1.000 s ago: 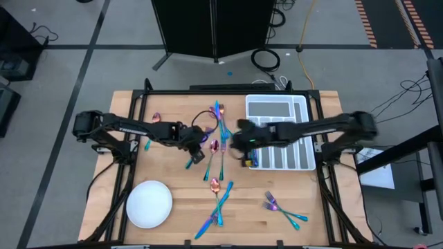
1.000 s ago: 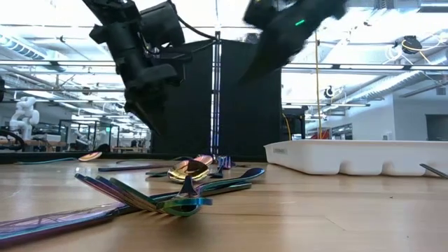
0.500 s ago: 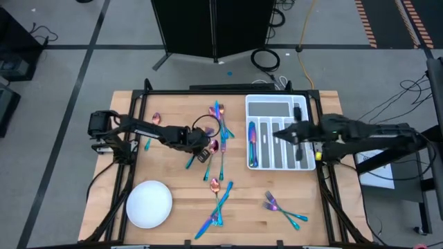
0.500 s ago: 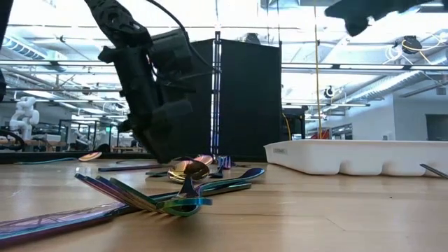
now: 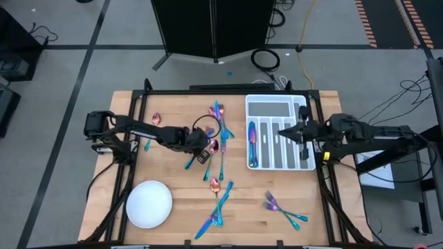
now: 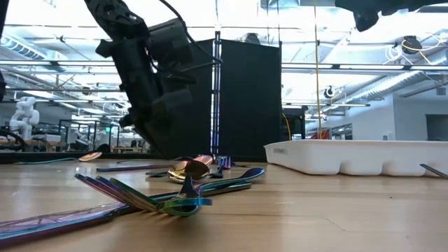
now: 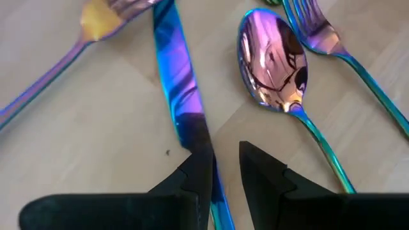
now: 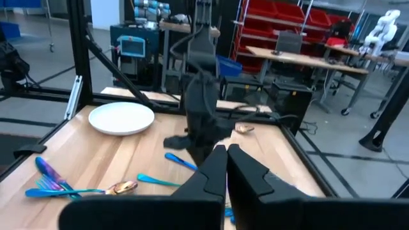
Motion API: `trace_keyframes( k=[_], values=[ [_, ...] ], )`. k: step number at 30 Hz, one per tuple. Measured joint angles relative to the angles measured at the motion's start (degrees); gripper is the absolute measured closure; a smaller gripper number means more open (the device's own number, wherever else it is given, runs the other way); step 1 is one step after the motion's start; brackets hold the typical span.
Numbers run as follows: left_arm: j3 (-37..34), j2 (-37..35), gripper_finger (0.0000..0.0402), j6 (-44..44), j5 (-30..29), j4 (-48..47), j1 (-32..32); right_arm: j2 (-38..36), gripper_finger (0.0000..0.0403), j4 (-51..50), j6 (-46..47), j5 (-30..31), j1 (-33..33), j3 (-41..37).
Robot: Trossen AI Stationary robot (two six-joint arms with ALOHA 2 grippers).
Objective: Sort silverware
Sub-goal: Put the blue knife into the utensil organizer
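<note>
Over the knife (image 7: 182, 96), left gripper (image 7: 220, 167) parted; right gripper (image 8: 227, 167) closed.

Left tool (image 7: 223, 167) astride knife (image 7: 182, 92), spoon (image 7: 273, 61) beside

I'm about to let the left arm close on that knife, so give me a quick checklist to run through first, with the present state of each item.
1. Left gripper down at the knife: ok, low over the table.
2. Knife between the fingers: ok, the knife runs into the gap, close along one finger.
3. Fingers parted: ok, a narrow gap shows.
4. Neighbours clear: cannot tell; a spoon lies close beside the other finger.
5. Right gripper out of the way: ok, shut and empty, over the tray.
6. Tray slot free for the knife: cannot tell; two pieces already lie in the leftmost slot.
</note>
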Motion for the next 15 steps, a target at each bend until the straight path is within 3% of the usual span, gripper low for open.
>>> trace_keyframes(
  k=[15],
  values=[
    [0.00, -0.92, 0.0322, 0.23, -0.09, -1.66, 0.00, 4.27, 0.0403, -0.47, 3.72, -0.07, 0.02, 0.00]
  ],
)
